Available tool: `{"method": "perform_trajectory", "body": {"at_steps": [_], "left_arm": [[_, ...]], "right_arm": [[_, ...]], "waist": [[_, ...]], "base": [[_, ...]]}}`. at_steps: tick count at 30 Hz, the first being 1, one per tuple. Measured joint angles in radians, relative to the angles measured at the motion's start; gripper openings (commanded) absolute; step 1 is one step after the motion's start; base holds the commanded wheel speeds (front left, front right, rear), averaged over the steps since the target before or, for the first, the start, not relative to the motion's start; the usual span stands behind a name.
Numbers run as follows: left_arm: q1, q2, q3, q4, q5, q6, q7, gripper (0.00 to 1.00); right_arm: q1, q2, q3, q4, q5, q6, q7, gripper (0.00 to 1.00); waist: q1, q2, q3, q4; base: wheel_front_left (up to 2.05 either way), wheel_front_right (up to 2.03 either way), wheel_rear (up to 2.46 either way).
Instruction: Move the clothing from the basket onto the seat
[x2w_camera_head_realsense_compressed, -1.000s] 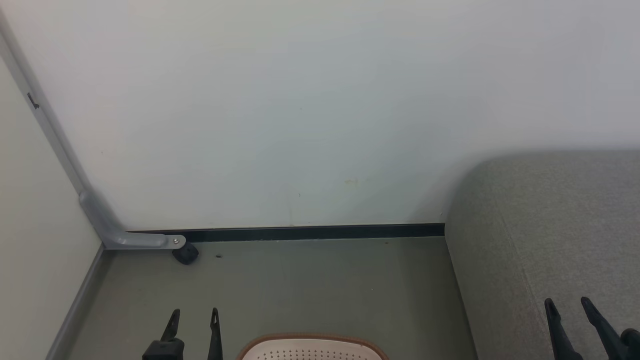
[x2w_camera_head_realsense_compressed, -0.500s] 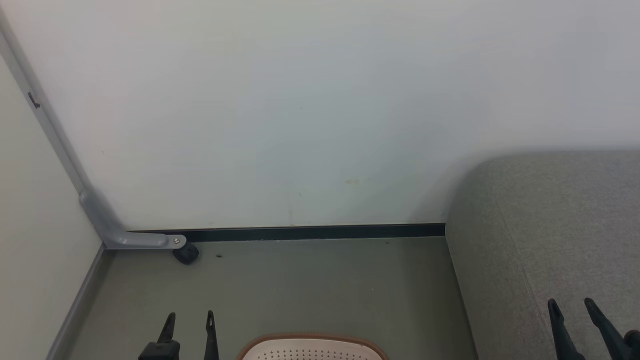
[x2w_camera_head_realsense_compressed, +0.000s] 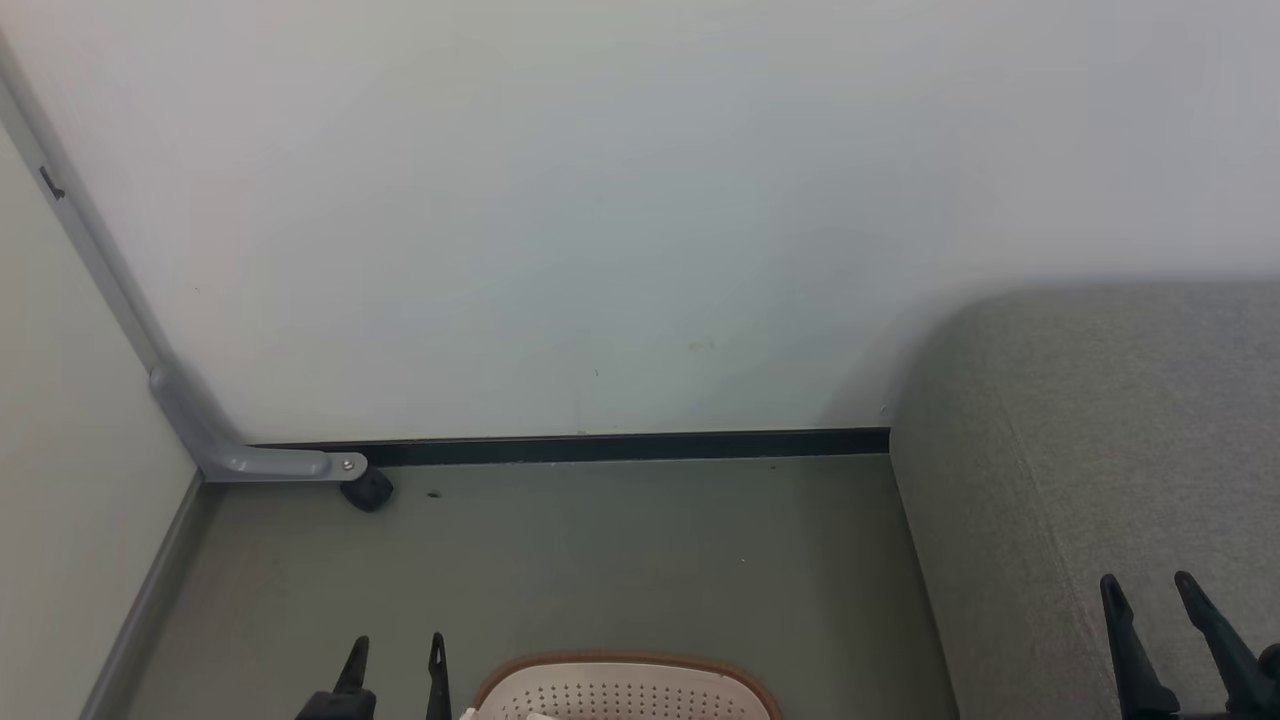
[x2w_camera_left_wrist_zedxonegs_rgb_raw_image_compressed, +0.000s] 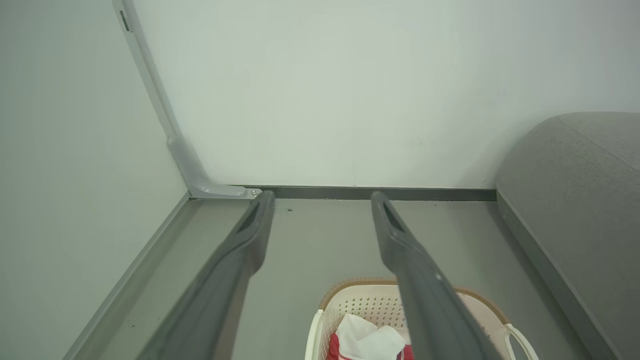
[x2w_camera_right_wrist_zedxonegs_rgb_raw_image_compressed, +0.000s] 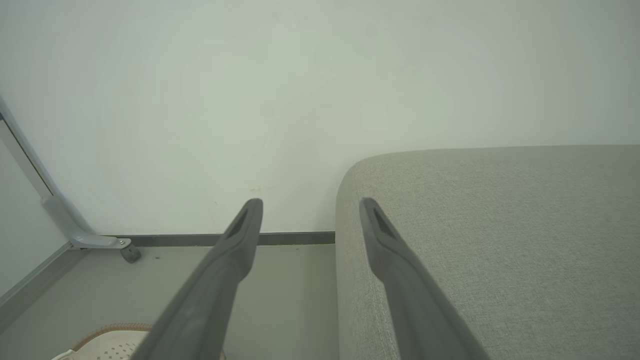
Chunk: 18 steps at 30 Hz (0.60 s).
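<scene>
While clothing sits in the basket, left gripper gapes; right gripper — likewise.

No text, label, brand, number or sign can be read in any view. The crumpled red and white clothing lying in the oval cream-white perforated plastic basket shows only plain folds in the left wrist view, and too little of it is in sight to tell whether it carries any lettering.
</scene>
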<state>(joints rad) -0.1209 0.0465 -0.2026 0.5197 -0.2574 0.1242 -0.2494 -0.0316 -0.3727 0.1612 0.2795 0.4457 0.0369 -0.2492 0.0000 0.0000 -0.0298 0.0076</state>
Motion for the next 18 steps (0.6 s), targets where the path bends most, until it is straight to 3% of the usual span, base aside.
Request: {"method": "perform_trajectory", "body": {"at_steps": [6,18], "left_arm": [[0.000,0.000,-0.056,0.030,-0.057,0.000,0.000,1.00],[-0.096,0.000,-0.287,0.088,-0.264,0.000,0.000,1.00]], "right_arm": [[-0.003,-0.006,-0.012,-0.041,-0.001,0.012,0.000,1.00],[-0.059,-0.065,-0.082,-0.181,0.016,0.044,0.000,1.00]], "waist": [[0.0000,0.0000,0.024,-0.005],[0.0000,0.0000,0.143,-0.024]], "base": [[0.00,0.00,0.00],[0.00,0.00,0.00]]}}
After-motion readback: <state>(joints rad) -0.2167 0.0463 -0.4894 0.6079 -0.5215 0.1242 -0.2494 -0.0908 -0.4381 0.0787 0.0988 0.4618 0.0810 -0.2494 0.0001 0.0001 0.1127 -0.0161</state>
